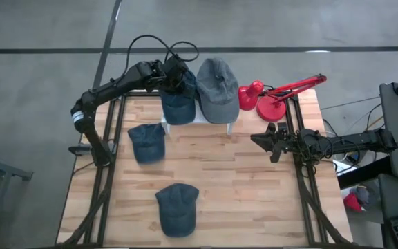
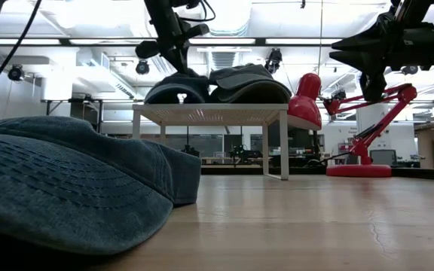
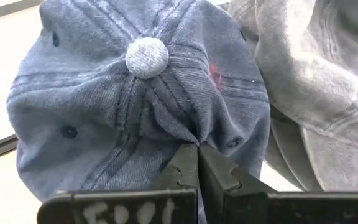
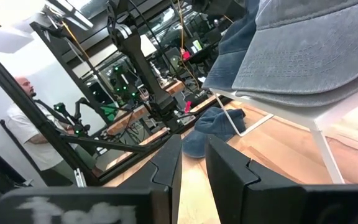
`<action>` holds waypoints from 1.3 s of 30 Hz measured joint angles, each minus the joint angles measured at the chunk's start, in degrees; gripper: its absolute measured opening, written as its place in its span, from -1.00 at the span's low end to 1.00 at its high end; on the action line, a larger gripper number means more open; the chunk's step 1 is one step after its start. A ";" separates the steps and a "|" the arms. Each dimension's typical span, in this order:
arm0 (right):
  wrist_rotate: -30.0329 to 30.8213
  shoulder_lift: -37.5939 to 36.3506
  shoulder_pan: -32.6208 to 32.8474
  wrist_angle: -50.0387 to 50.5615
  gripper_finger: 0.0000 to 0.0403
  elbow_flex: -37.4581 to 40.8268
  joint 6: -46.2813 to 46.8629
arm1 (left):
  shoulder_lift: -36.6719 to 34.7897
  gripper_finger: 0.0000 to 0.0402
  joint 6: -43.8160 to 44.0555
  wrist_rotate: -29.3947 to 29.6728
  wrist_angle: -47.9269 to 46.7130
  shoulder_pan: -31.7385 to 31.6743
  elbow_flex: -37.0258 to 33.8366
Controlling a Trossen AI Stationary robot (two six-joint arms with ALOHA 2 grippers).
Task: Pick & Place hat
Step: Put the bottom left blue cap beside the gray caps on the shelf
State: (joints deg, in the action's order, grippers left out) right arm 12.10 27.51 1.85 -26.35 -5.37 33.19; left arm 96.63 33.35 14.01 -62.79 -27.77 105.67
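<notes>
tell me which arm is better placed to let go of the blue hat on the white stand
Left. Its tool is pinched shut on the blue hat atop the white stand. The right tool hangs over the table's right side, holding nothing.

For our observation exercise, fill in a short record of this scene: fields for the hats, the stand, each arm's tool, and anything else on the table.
hats on stand: dark blue hat and grey hat, side by side
hats on table: two blue hats, one by the stand, one at the near edge
stand: small white stand at the table's far edge
left tool: shut on the dark blue hat's crown
right tool: raised at the table's right edge, holding nothing, fingers slightly apart
other: red desk lamp, far right corner
</notes>
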 joint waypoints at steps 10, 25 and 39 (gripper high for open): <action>0.00 0.00 0.02 0.00 -0.66 0.00 -0.11 | 0.68 -1.00 -2.74 -0.55 0.26 -0.31 -0.04; -0.02 0.00 0.02 0.00 -0.66 0.00 0.52 | 0.68 -0.98 -5.72 -0.71 1.78 -0.39 -0.04; -0.01 0.01 0.01 0.00 -0.66 0.00 0.94 | 0.68 -0.28 -6.67 -1.27 1.80 -0.39 -0.04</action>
State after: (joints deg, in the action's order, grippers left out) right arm 12.09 27.51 1.86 -26.35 -5.37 34.13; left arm 97.32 26.68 12.73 -60.99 -28.16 105.62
